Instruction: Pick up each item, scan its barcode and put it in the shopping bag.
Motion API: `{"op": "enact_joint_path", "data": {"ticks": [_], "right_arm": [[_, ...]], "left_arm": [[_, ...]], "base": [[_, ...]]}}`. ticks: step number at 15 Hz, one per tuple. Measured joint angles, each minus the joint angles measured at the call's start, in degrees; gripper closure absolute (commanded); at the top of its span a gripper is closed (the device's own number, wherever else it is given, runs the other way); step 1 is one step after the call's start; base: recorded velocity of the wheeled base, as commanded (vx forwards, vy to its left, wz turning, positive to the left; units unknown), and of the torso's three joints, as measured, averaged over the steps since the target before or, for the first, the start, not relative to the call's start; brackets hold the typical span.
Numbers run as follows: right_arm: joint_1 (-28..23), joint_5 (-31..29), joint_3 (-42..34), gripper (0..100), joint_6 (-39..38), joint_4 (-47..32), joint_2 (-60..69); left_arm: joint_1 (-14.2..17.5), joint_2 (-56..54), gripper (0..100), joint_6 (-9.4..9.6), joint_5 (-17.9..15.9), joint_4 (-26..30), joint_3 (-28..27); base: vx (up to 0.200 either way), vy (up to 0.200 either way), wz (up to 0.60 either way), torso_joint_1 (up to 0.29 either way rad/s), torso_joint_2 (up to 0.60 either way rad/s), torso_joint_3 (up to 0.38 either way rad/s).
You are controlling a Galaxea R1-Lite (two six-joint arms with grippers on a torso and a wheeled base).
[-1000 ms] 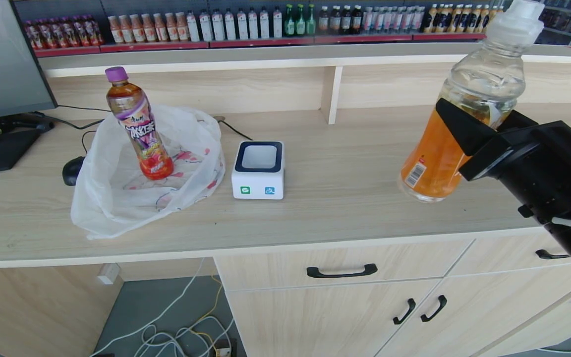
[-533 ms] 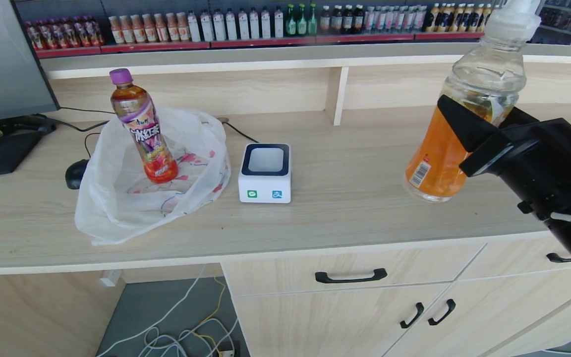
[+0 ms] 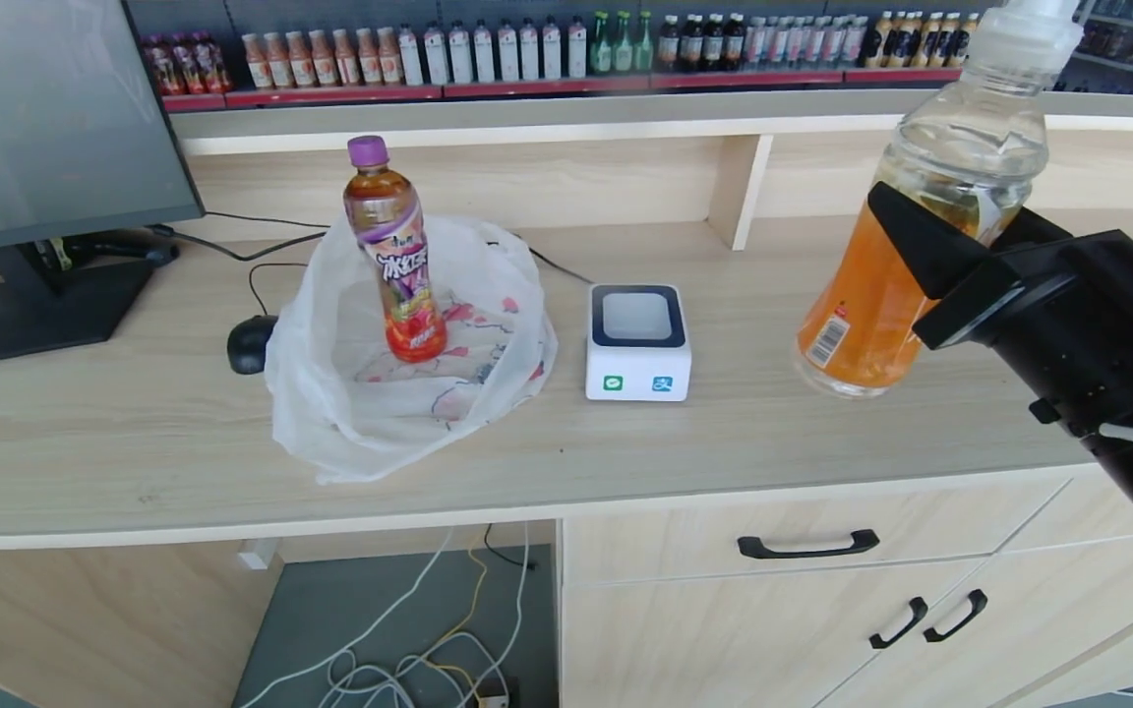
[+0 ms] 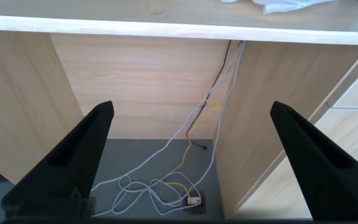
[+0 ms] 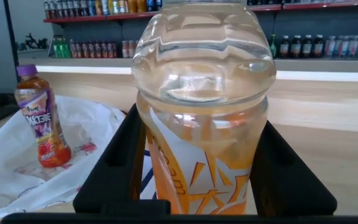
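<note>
One: Two bottles, by my count. The tea bottle (image 3: 396, 261) with the purple cap stands upright inside the shopping bag (image 3: 350, 403), so I'd say that one is finished with. The orange drink bottle (image 3: 857, 305) is up at the right end of the counter (image 3: 724, 433), well apart from the bag.

Other: And the right gripper (image 3: 930, 246) has it pinched round the middle, a finger on either side. Why tipped over like that?

One: For the scanner (image 3: 637, 339), I'd guess. That white box sits between bag and bottle with its window facing up, and the barcode (image 3: 828, 341) is low on the label, near the base. Leaning it looks like a way to bring that patch toward the window. At present, though, the bottle is off to the side of the box, not over it.

Other: The left gripper (image 4: 191, 106)?

One: Hanging low in front of the counter, fingers spread wide with nothing between them, facing the cables (image 4: 194, 200) on the floor beneath. Out of the way, I'd judge.

Other: What can't you make out?

One: The far finger is behind the bottle from the front, the gripper covers much of the label, and the cap runs off the top edge. Whether the base rests on the wood or hangs just clear of it, I can't tell. The bag's handles are lost in its folds as well.
</note>
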State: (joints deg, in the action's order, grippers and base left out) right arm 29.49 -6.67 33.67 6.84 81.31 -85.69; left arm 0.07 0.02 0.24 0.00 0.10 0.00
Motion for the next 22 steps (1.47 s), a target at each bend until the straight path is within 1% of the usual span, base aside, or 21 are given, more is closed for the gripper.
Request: {"op": "enact_joint_path", "data": {"ticks": [4,7,9,13,15,17,18,20,22], "right_arm": [[0.2,0.0,-0.4,100,0.6,0.0,0.0],[0.4,0.5,1.1,100,3.4,0.0,-0.3],[0.3,3.3,2.7,100,8.1,0.1,-0.6],[0.1,7.8,5.9,100,12.3,-0.9,-2.1],[0.0,9.7,6.1,100,14.3,-0.4,-3.8],[-0.2,9.7,6.5,100,20.8,2.4,-6.0],[-0.1,9.6,7.0,100,24.6,3.1,-7.1],[0.9,10.1,8.9,100,29.9,3.8,-9.3],[1.9,12.3,11.3,100,34.2,6.9,-11.4]], "left_arm": [[0.0,0.0,0,0.09,0.0,0.0,0.0],[0.0,0.0,0,0.09,0.0,0.0,0.0],[0.0,0.0,0,0.09,0.0,0.0,0.0],[0.0,0.0,0,0.09,0.0,0.0,0.0],[0.0,0.0,0,0.09,0.0,0.0,0.0],[0.0,0.0,0,0.11,0.0,0.0,0.0],[0.0,0.0,0,0.09,0.0,0.0,0.0],[0.0,0.0,0,0.09,0.0,0.0,0.0],[0.0,0.0,0,0.11,0.0,0.0,0.0]], "base": [[0.0,0.0,0.0,0.0,0.0,0.0],[0.0,0.0,0.0,0.0,0.0,0.0],[0.0,0.0,0.0,0.0,0.0,0.0],[0.0,0.0,0.0,0.0,0.0,0.0],[0.0,0.0,0.0,0.0,0.0,0.0],[0.0,0.0,0.0,0.0,0.0,0.0],[0.0,0.0,0.0,0.0,0.0,0.0],[0.0,0.0,0.0,0.0,0.0,0.0],[0.0,0.0,0.0,0.0,0.0,0.0]]}}
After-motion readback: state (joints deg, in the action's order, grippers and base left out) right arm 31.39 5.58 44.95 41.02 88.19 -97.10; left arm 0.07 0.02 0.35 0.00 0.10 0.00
